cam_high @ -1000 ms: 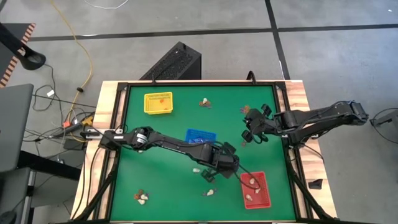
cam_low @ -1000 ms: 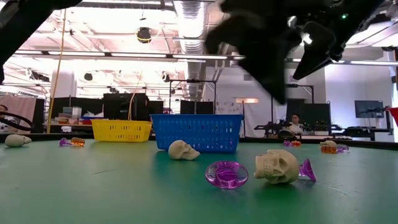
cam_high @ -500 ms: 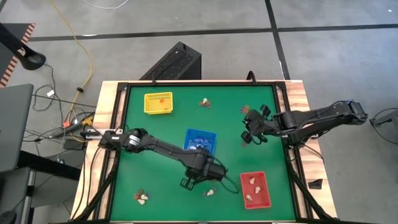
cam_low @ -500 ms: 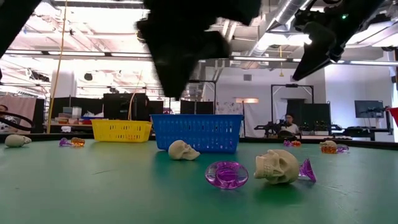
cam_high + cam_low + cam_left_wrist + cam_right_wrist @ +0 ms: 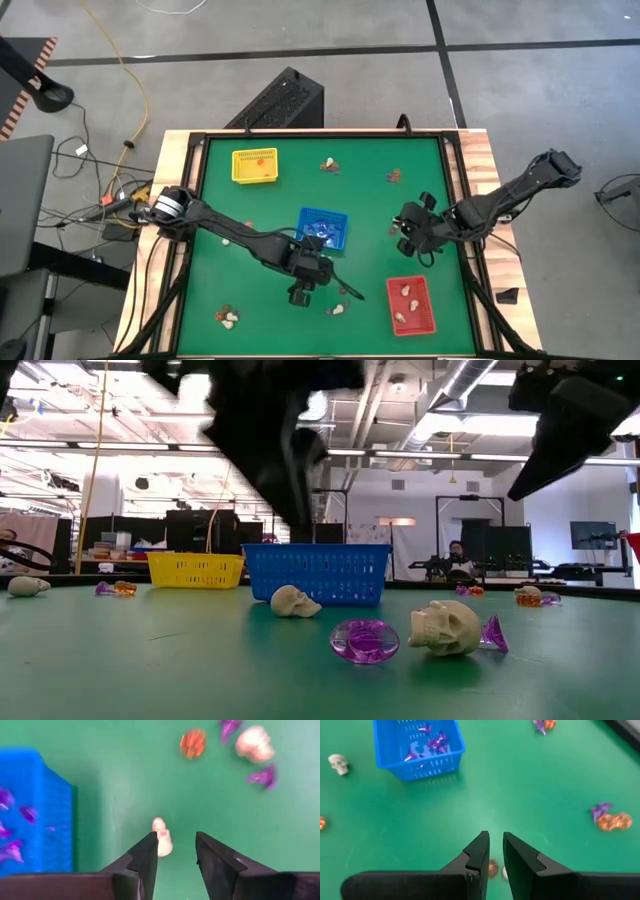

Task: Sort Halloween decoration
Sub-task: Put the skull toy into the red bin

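Small Halloween trinkets lie scattered on the green table [image 5: 370, 200]. A cream skull [image 5: 162, 840] rests on the table near the blue tray [image 5: 322, 228]. My left gripper [image 5: 175, 845] hovers open above it, fingers pointing down, with the skull just beyond the fingertips, close to one finger and untouched. My right gripper [image 5: 495, 840] hangs over the table's right half, fingers a narrow gap apart with nothing between them. Two small trinkets [image 5: 493, 868] lie below it. The red tray [image 5: 412, 305] holds cream skulls, and the blue tray holds purple pieces [image 5: 435, 742].
A yellow tray [image 5: 255, 165] stands at the far left. Trinket clusters lie at the far middle [image 5: 330, 165], far right [image 5: 395, 177], near left [image 5: 228, 318] and near middle [image 5: 337, 310]. A cream skull [image 5: 445, 627] and a purple ring [image 5: 365, 640] lie near the front edge.
My left gripper has swung from beside the red tray toward the table's left, sinking a little, and now stands near the blue tray's front. My right gripper has moved toward the table's near edge. No trinket has visibly moved.
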{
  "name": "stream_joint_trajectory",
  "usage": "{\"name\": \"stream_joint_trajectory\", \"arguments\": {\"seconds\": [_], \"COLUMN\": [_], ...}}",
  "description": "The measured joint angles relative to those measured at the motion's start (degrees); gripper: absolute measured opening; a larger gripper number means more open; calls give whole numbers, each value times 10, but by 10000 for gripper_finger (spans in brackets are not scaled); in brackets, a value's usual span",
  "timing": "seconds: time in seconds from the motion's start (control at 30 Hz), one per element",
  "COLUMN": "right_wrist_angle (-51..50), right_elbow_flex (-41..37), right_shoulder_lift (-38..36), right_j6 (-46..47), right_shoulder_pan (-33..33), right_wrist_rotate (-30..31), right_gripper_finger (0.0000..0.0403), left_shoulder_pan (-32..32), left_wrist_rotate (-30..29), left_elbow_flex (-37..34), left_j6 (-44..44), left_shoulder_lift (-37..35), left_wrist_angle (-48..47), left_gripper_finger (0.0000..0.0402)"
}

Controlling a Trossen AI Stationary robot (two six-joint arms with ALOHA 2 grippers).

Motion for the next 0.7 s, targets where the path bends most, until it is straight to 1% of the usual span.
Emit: {"name": "stream_joint_trajectory", "arguments": {"seconds": [0.1,0.2,0.37,0.6,0.7], "right_wrist_angle": [3,14,21,20,19], "right_elbow_flex": [0,0,0,0,0], "right_shoulder_lift": [0,0,0,0,0], "right_j6": [24,27,26,20,20], "right_shoulder_pan": [15,27,32,24,24], "right_wrist_rotate": [0,0,1,1,2], "right_gripper_finger": [86,86,86,86,86], "left_shoulder_pan": [0,3,9,10,10], "left_wrist_rotate": [0,-3,-25,-16,-16], "left_elbow_flex": [-39,-56,-60,-61,-58], "left_j6": [2,13,17,11,9], "left_shoulder_lift": [0,2,3,15,30], "left_wrist_angle": [47,71,80,84,103], "left_gripper_finger": [136,147,163,167,167]}}
